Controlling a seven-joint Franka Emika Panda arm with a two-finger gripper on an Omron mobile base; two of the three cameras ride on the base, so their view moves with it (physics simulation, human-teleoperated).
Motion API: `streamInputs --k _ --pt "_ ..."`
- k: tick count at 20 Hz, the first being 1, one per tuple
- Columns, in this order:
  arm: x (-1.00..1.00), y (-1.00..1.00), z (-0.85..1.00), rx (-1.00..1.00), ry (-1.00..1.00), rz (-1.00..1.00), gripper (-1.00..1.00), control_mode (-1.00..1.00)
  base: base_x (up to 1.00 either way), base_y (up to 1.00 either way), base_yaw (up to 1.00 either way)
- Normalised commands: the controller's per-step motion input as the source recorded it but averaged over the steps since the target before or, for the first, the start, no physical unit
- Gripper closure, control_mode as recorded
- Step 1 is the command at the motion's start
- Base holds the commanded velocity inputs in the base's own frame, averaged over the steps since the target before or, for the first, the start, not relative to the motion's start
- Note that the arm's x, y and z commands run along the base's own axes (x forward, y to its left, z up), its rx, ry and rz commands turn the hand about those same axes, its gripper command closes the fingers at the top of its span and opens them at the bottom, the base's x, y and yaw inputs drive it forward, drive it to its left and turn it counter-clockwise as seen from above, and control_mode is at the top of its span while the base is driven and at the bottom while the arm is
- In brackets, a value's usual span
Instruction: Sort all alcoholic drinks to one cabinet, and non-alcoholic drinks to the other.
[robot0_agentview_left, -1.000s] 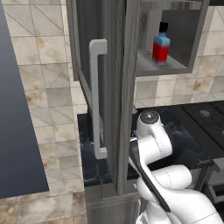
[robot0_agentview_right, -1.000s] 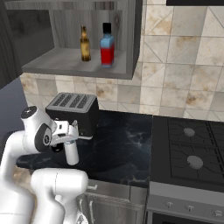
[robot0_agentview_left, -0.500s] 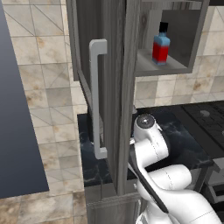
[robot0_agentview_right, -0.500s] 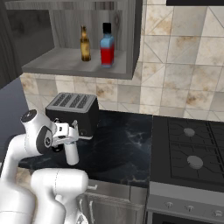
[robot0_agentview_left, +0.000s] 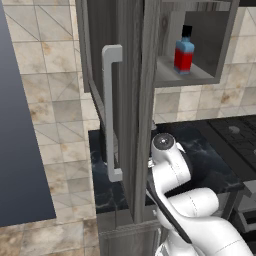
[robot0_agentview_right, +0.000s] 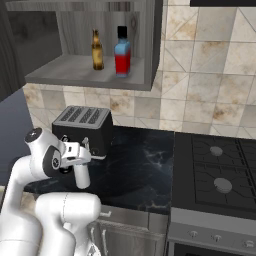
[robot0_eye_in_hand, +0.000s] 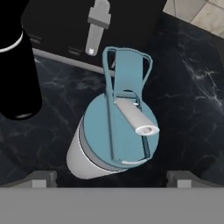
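- White, teal-lidded bottle (robot0_eye_in_hand: 111, 135) upright on dark marble counter (robot0_eye_in_hand: 188, 113), directly under gripper (robot0_eye_in_hand: 111, 177).
- Jaws spread fully wide, either side of it, holding nothing.
- All-black bottle (robot0_eye_in_hand: 17, 65) at ten o'clock.
- Toaster (robot0_agentview_right: 82, 127) beyond at twelve.

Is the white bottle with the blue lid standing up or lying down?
Standing up. The hand view looks down on the white bottle's teal lid and spout, with its white side running down to the dark counter beneath.
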Motion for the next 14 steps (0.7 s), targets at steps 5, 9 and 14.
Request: streamInputs --k 5,9,14 --pt "0.09 -0.06 -0.22 0.0 -0.08 -0.03 -1.0 -1.0 0.0 0.0 0.0" --pt "0.12 0.0 -0.16 0.0 -0.06 -0.03 -1.0 -1.0 0.0 0.0 0.0" --pt "0.09 0.0 -0.21 0.02 -0.04 -0.03 -1.0 -1.0 0.0 0.0 0.0"
